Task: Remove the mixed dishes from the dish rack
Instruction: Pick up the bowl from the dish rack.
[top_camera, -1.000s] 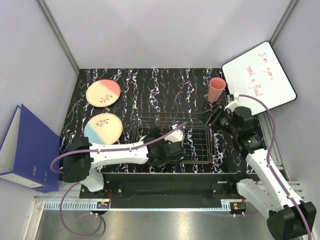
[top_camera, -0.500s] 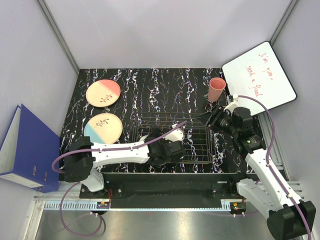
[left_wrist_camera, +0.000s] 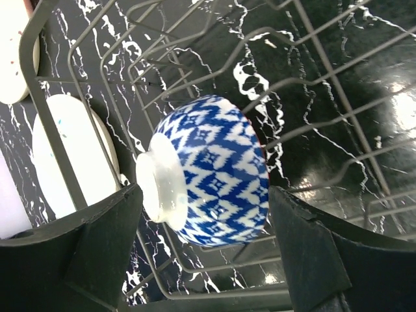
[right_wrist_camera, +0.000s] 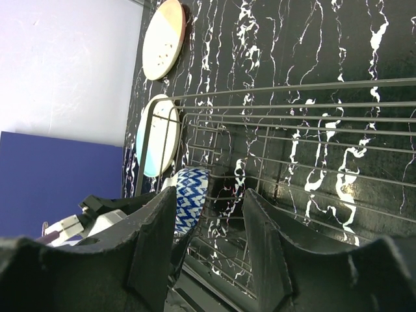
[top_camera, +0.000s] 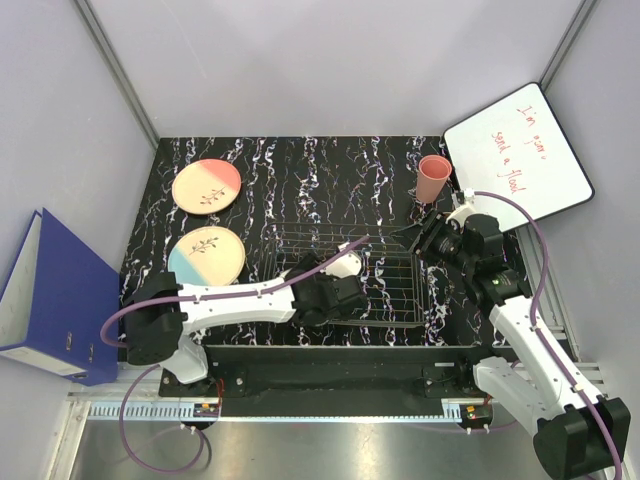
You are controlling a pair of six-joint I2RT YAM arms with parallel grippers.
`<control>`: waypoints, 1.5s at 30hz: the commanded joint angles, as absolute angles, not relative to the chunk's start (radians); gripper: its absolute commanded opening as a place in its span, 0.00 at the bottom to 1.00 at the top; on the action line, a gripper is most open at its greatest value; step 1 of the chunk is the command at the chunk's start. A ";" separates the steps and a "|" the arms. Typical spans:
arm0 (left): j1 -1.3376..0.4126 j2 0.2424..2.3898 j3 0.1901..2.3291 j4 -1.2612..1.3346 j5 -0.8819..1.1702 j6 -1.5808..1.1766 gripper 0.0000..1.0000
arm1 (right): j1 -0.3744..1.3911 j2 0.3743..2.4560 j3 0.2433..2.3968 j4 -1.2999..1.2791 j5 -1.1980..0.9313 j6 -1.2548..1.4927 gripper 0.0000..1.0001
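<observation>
The dish rack [top_camera: 400, 280] sits at the middle front of the marbled table. A blue-and-white patterned bowl [left_wrist_camera: 208, 172] stands on edge in its left end, also visible in the right wrist view [right_wrist_camera: 192, 198]. My left gripper [left_wrist_camera: 203, 190] straddles the bowl, open, with a finger close on each side; from above the gripper [top_camera: 330, 300] hides it. My right gripper [top_camera: 418, 238] hangs open and empty over the rack's right end. A pink/cream plate [top_camera: 206, 186] and a light blue/cream plate [top_camera: 206, 255] lie on the table to the left. A pink cup [top_camera: 432, 178] stands at the back right.
A whiteboard [top_camera: 520, 150] leans at the back right, close to the pink cup. A blue binder [top_camera: 50, 295] stands off the table's left edge. Grey walls close in the back and both sides.
My left gripper's jaws have narrowed around the bowl. My right gripper has stayed where it was.
</observation>
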State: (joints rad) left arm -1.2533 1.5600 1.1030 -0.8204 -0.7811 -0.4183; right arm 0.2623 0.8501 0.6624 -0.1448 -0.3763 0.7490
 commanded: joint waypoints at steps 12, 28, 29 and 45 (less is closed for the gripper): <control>-1.239 1.623 1.071 -0.821 -0.876 -0.459 0.75 | 0.272 0.845 0.653 -0.100 -0.371 0.739 0.54; -1.239 1.526 1.164 -0.893 -0.927 -0.449 0.42 | 0.273 0.842 0.643 -0.097 -0.367 0.744 0.54; -1.239 1.525 1.170 -0.897 -0.930 -0.445 0.41 | 0.273 0.842 0.641 -0.095 -0.367 0.745 0.54; -1.235 1.465 1.292 -0.919 -0.960 -0.436 0.00 | 0.273 0.836 0.638 -0.091 -0.364 0.750 0.54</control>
